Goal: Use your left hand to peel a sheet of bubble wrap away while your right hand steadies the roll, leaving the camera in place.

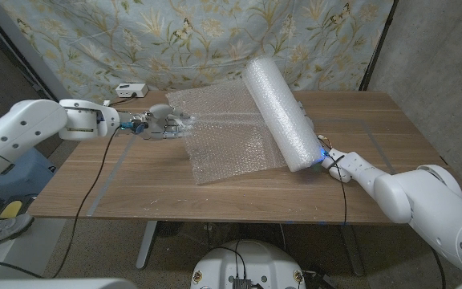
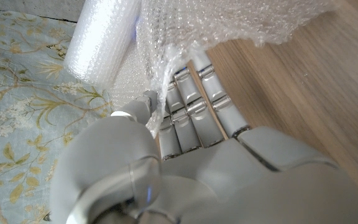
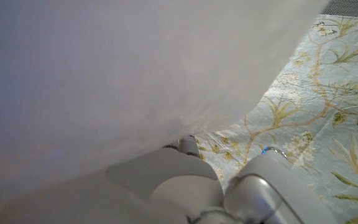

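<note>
Large white cylindrical roll of bubble wrap (image 1: 280,112) held up slantwise above the wooden table (image 1: 135,181), running from near the far edge toward the near right corner. Clear bubbled sheet (image 1: 227,144) unrolled from it toward the table's left side, spread over the middle and partly lifted off the wood. Left hand (image 1: 164,123) near the far left part of the table, fingers (image 2: 191,102) closed on the sheet's free edge, thumb pressing the plastic against them. Right hand (image 1: 333,158) against the near end of the roll by the right edge; mostly hidden behind it, so cannot tell how far its fingers are closed. Small white box (image 1: 130,90) with a cable at the far left corner.
</note>
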Motion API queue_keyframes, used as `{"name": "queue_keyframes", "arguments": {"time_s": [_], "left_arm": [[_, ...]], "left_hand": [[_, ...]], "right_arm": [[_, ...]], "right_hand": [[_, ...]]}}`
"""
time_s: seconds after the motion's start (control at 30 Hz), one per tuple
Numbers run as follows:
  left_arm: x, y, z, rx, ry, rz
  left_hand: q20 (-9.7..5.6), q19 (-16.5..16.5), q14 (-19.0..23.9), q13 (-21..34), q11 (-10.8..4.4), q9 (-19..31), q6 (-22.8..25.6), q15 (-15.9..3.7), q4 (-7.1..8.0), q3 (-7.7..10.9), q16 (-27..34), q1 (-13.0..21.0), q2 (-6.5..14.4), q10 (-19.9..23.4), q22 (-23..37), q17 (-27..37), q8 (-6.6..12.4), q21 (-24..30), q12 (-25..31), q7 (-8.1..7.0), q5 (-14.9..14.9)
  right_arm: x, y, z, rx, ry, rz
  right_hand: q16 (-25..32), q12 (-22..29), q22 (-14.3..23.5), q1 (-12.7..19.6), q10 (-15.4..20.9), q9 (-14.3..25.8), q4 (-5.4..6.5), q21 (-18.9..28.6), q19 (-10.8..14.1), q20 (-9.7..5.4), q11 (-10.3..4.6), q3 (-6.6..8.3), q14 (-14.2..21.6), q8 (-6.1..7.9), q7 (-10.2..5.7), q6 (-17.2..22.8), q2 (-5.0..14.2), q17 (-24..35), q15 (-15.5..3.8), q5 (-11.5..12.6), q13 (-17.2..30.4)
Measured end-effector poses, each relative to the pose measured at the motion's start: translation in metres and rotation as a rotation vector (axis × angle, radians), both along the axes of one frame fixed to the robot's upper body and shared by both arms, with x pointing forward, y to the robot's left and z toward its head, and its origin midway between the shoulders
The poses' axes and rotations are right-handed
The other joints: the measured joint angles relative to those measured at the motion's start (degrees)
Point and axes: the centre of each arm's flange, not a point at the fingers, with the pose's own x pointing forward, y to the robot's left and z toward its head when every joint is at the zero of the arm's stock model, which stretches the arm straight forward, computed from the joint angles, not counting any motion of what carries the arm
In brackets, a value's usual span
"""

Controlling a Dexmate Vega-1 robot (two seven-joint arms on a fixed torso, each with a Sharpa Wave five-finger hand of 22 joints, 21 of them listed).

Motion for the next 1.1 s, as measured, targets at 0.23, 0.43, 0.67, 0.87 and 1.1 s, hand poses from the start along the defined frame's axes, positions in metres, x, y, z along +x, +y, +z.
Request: {"name": "queue_keyframes", "arguments": {"time_s": [0.23, 0.43, 0.67, 0.87, 1.1], "left_arm": [[-0.005, 0.007, 0.000, -0.005, -0.005, 0.017], [-0.006, 0.011, 0.001, -0.004, -0.006, 0.024], [-0.006, 0.014, 0.000, -0.006, -0.005, 0.025], [-0.007, 0.017, 0.000, -0.003, -0.006, 0.028], [-0.008, 0.020, -0.001, 0.003, -0.005, 0.032]], "left_hand": [[0.02, -0.02, -0.01, 0.00, -0.20, 0.28, 0.00, 0.00, 0.08, 0.08, 0.00, 0.00, 0.00, -0.22, 0.00, -0.01, 0.00, 0.21, 0.00, 0.00, 0.00], [0.32, -0.31, -0.01, 0.00, -0.18, 0.28, 0.00, 0.00, 0.07, 0.07, 0.00, 0.00, 0.00, -0.22, 0.01, 0.00, 0.00, 0.21, 0.00, 0.00, 0.00], [0.32, -0.31, -0.01, -0.01, -0.17, 0.27, 0.00, 0.00, 0.07, 0.07, 0.00, 0.00, 0.00, -0.23, 0.01, 0.04, -0.01, 0.43, 0.00, 0.00, 0.00], [0.31, -0.31, -0.01, -0.01, -0.19, 0.26, 0.00, -0.01, 0.07, 0.07, 0.00, 0.01, -0.01, -0.20, 0.01, 0.04, -0.01, 0.43, 0.00, 0.00, 0.00], [0.32, -0.31, -0.01, -0.01, -0.19, 0.26, 0.00, 0.00, 0.07, 0.07, 0.00, 0.01, -0.01, -0.20, 0.01, 0.04, -0.01, 0.87, 0.00, 0.00, 0.00]], "right_arm": [[0.002, 0.000, 0.001, -0.003, 0.001, -0.012], [0.003, 0.000, 0.002, -0.003, 0.001, -0.021], [0.003, 0.000, 0.003, -0.002, -0.002, -0.027], [0.003, -0.001, 0.002, 0.002, -0.005, -0.027], [0.002, -0.002, 0.002, 0.006, -0.010, -0.025]], "right_hand": [[0.00, -0.21, -0.19, 0.00, 0.00, 0.00, 0.08, 0.00, 0.00, 0.00, 0.00, -0.07, 0.22, 0.00, 0.00, 0.00, 0.00, -0.02, 0.21, 0.00, -0.03], [0.00, -0.21, -0.19, 0.00, 0.35, 0.00, 0.06, 0.00, -0.01, 0.00, -0.28, -0.06, 0.30, 0.00, 0.00, 0.00, 0.00, -0.03, 0.30, 0.00, -0.02], [0.00, -0.21, -0.20, 0.00, 0.62, 0.00, 0.22, 0.00, 0.21, -0.21, 0.00, -0.21, 0.30, 0.00, 0.00, 0.00, 0.00, -0.17, 0.30, 0.00, 0.01], [0.00, -0.43, -0.20, 0.00, 0.62, 0.00, -0.11, -0.25, 0.30, -0.30, 0.00, -0.53, 0.30, 0.00, 0.00, 0.00, 0.00, -0.17, 0.30, 0.44, 0.01], [0.00, -0.42, -0.20, 0.00, 0.62, 0.00, -0.11, -0.25, 0.29, -0.30, 0.00, -0.53, 0.30, 0.00, 0.00, 0.00, 0.00, -0.17, 0.30, 0.44, 0.01]]}}
